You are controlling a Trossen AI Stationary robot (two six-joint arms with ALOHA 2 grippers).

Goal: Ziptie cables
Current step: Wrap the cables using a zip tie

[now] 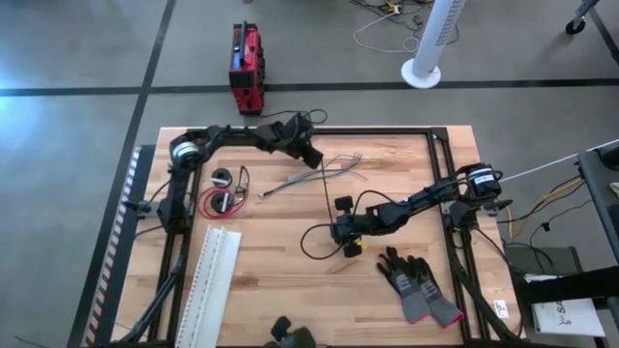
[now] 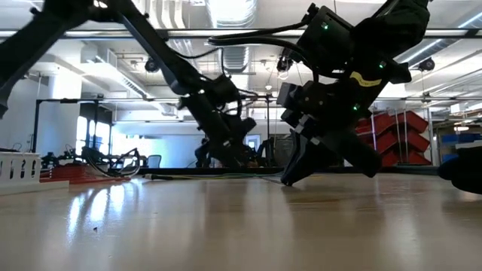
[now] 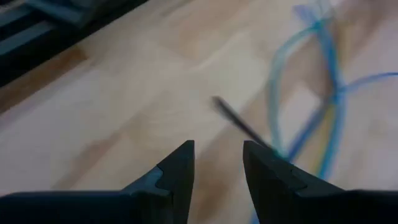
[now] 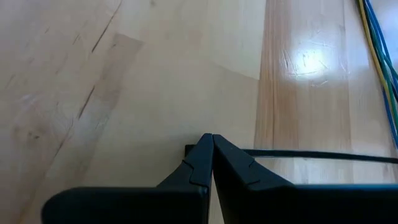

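A thin black zip tie lies nearly straight on the wooden table (image 1: 290,309), and my right gripper (image 1: 340,234) is shut on it, low over the wood. A small coil of red and black wire (image 1: 222,200) rests flat at the left. My left gripper (image 1: 314,158) hovers open at the far side, beside a spread of thin blue and yellow wires (image 3: 323,74). A dark thin strip (image 3: 239,121) lies just ahead of its fingers, with nothing between them. My right gripper pinches the thin black zip tie between its two shut fingers, a little behind their tips. The zip tie lies across the fingers, and a short end (image 4: 188,149) shows on the other side. The fingers slant down toward the table, on which the zip tie lies.
A long white slotted strip (image 1: 218,280) lies at the near left. A pair of black-and-grey gloves (image 1: 418,285) lies at the near right. A red box (image 1: 247,68) stands on the floor beyond the far edge. A black frame (image 1: 387,130) borders the table.
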